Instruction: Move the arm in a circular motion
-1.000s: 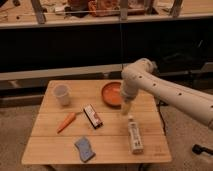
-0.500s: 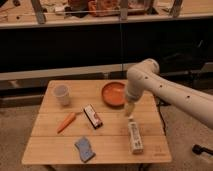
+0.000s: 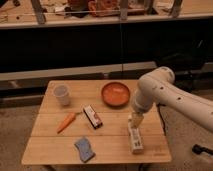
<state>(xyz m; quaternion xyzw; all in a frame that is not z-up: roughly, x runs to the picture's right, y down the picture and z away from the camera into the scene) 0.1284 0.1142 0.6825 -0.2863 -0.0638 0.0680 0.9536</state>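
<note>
The arm (image 3: 172,97) is large and white, made of thick rounded segments with small dark dots. It comes in from the right edge and bends at a bulbous joint (image 3: 154,84) over the table's right side. From there it points down to a narrow pale tip. The gripper (image 3: 135,121) is at that tip, well above the right part of the wooden table (image 3: 55,156). It hangs right over the top end of a white bottle (image 3: 135,142) that lies on the table. I see nothing held in it.
On the table are a white cup (image 3: 61,94) at the back left, an orange bowl (image 3: 116,94) at the back middle, a carrot (image 3: 66,122), a dark snack bar (image 3: 92,117) and a blue sponge (image 3: 84,148). A dark shelf unit stands behind.
The arm's joint and tip have shifted to the right and slightly toward the table's front. The objects on the table have not moved.
</note>
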